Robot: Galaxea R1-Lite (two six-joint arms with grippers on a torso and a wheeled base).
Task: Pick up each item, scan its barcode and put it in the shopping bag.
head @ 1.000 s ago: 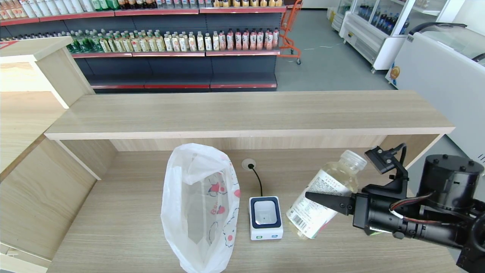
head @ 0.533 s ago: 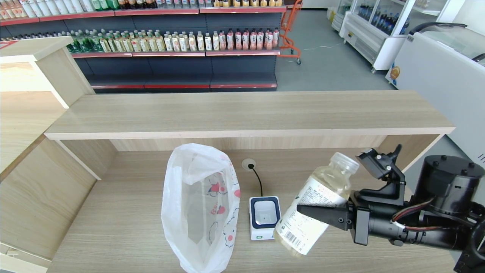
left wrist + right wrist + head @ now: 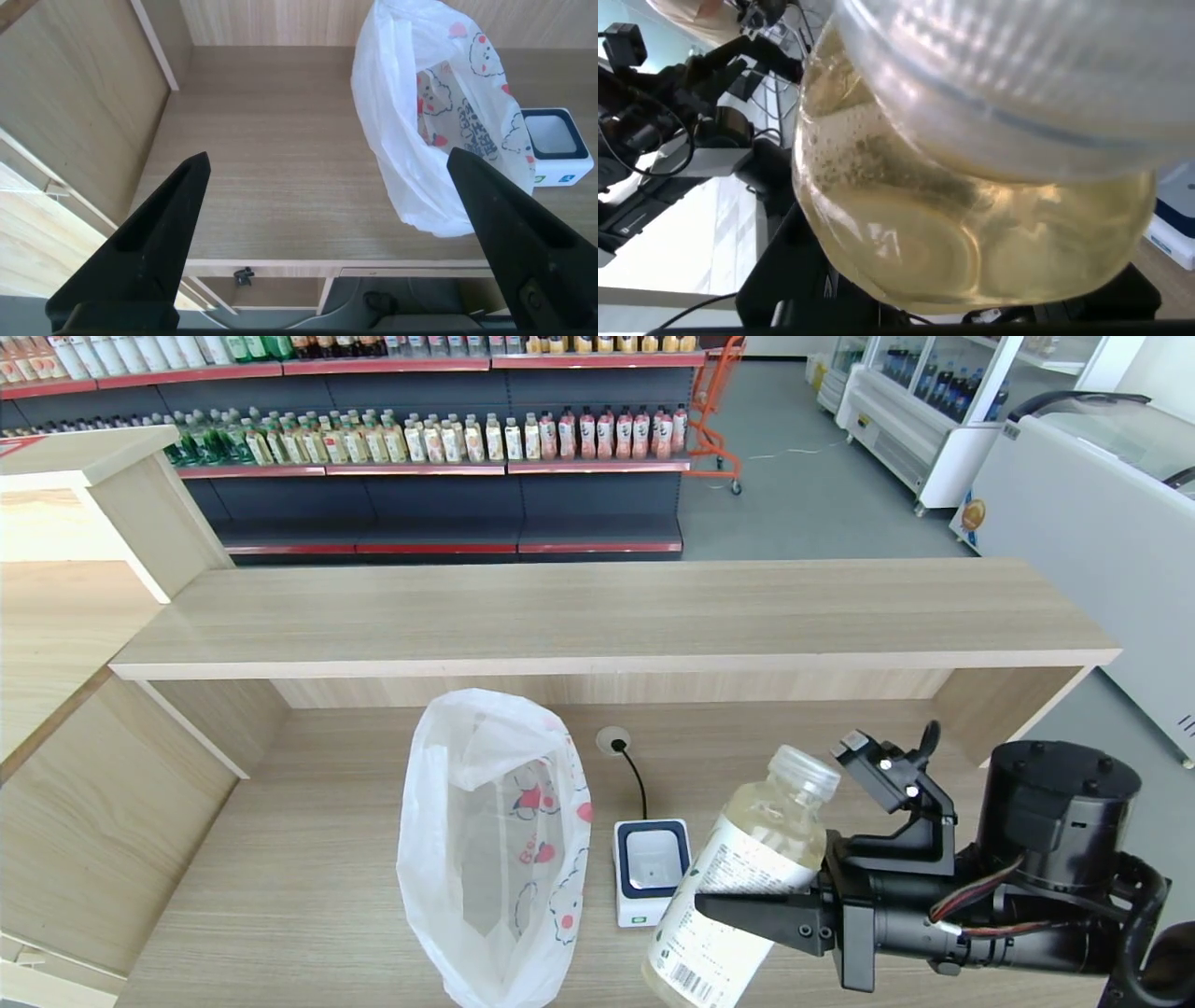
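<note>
1. Since the earlier frames, the bottle (image 3: 738, 887) has been carried leftward and nearer the robot by the right end effector (image 3: 747, 913), and its lower part now overlaps the right edge of the scanner (image 3: 651, 859) in the head view.
2. The bottle's labelled body is clamped by that end effector. It is held tilted off the surface (image 3: 280, 896), cap up and away.
3. The barcode (image 3: 693, 980) near the base is turned upward, not toward the scanner window just left of the fingertip. The wrist would probably have to be rolled until the code faces the window, then held steady.
4. The shopping bag (image 3: 495, 840) stands farther left, beyond the scanner, mouth open. A base-first entry is advised after the scan.
5. The left end effector (image 3: 327, 243) is spread open and empty above the surface, with the bag just ahead of it.
</note>
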